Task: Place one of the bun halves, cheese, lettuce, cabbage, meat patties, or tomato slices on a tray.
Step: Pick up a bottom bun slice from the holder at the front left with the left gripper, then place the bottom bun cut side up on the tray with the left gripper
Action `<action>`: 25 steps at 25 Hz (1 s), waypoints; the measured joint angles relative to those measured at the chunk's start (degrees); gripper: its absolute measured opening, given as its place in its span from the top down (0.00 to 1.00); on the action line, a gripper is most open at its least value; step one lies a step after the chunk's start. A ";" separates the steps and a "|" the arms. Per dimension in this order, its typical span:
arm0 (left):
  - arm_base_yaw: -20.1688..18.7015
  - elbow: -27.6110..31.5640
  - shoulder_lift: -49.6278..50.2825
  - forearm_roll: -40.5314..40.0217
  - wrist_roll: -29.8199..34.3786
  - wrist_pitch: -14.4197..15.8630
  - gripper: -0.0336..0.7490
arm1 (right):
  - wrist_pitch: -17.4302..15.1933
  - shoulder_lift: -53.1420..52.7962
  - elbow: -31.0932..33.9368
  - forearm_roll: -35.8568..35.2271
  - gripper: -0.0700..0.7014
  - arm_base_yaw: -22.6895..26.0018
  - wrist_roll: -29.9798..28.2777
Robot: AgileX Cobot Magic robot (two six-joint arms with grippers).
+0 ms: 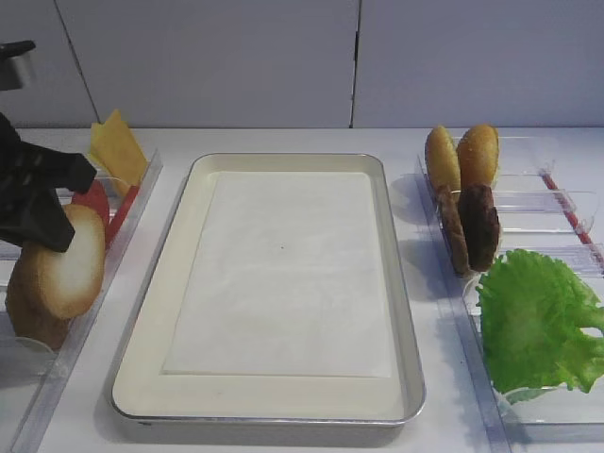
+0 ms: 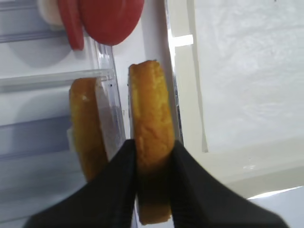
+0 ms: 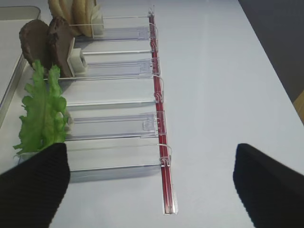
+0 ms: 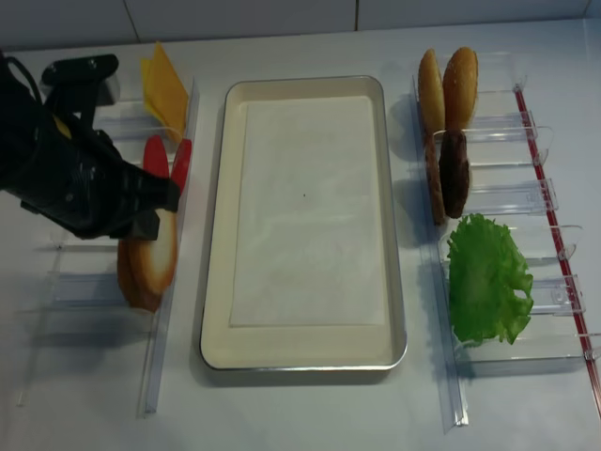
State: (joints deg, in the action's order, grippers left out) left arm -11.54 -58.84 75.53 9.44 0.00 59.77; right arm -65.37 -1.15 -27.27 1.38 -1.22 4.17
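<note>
The tray [image 1: 406, 311] lies to the right of the left claw [image 2: 153, 156], its long side running away from the camera, its paper liner [image 1: 283, 274] bare. The near rim sits just beside the claw in the left wrist view, so the coming move looks like a short carry rightward over that rim, then a lowering onto the liner

The left claw is clenched on the bun half [image 1: 74, 260], one finger on each flat face. The bun stands on edge, pale cut face toward the tray, its disc upright and not flat, so it would need tipping over or simply dropping to lie down on the liner. It seems lifted a little above its bin, though contact with the plastic below is hard to judge. The brown bun [image 2: 84, 128] stands just to the claw's left, behind a clear divider

Beyond the claw are tomato slices [image 2: 111, 19] and, further, cheese [image 1: 118, 146]

The right claw [image 3: 152, 185] is released, jaws spread wide, over bare table well across the tray, with lettuce [image 3: 42, 111] and patties [image 3: 47, 40] ahead of it. The left arm is the nearer, and already has its piece
</note>
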 joint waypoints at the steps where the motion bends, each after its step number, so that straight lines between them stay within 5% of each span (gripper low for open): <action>1: 0.00 -0.56 -0.11 0.05 0.00 0.46 0.77 | 0.00 0.00 0.00 0.00 0.01 0.00 0.00; 9: 0.00 -1.92 -3.86 2.00 0.00 1.73 0.77 | 0.00 0.00 0.00 0.00 0.01 0.00 0.02; 18: 0.00 -1.92 -5.10 24.04 11.13 -0.82 0.77 | 0.00 0.00 0.00 0.00 0.01 0.00 0.02; 25: -0.30 -1.92 -3.81 33.50 15.14 -1.63 0.77 | 0.00 0.00 0.00 0.00 0.01 0.00 0.02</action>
State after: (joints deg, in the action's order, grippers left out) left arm -11.84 -60.76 71.72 42.94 15.14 58.14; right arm -65.37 -1.15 -27.27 1.38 -1.22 4.19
